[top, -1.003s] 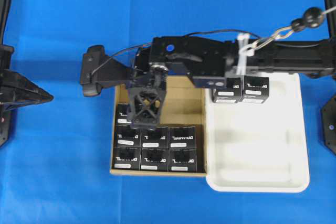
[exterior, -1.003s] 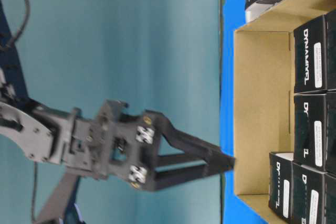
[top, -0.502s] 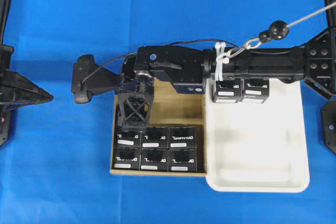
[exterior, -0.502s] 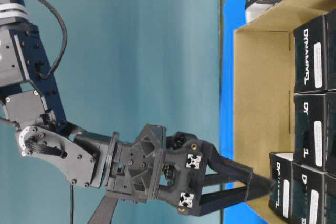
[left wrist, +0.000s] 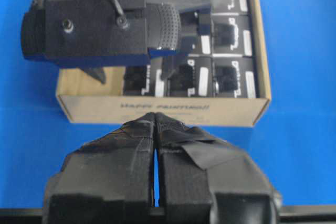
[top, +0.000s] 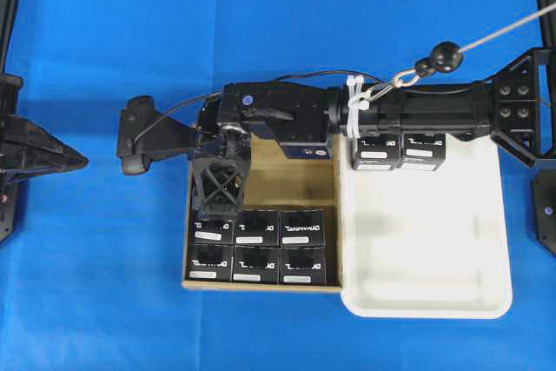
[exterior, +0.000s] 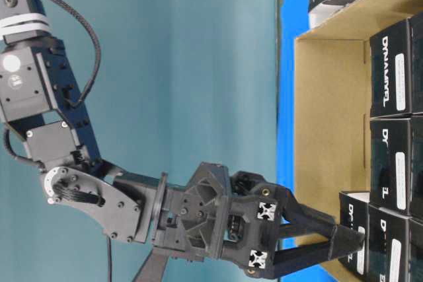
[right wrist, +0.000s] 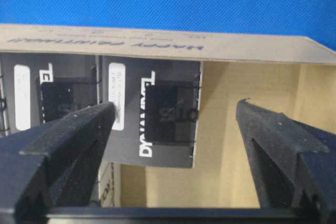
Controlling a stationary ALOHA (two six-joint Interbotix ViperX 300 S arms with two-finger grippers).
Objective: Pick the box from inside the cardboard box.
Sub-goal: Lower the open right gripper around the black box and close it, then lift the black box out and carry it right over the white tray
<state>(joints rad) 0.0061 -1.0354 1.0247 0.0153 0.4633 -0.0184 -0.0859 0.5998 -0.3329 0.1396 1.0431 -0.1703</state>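
Brown corrugated walls enclose the cardboard box (top: 323, 182), which is set on the blue cloth (top: 95, 241) just beside a white tray (top: 486, 241). Black cartons are packed in rows against one side of it, so that bare floor is left on the other. The target box (right wrist: 152, 113) is the lone carton of the row nearest that bare floor, against a side wall of the cardboard box. The right gripper (right wrist: 176, 124) is lowered over it with jaws spread wide and nothing held; one finger (right wrist: 68, 135) is placed near the seam with the neighbouring carton, the other over bare cardboard, apparently so the box can be straddled. Two cartons (top: 398, 149) are seen in the tray. The left gripper (left wrist: 155, 129) is parked off to the side, jaws pressed together and empty, presumably kept clear of the work.
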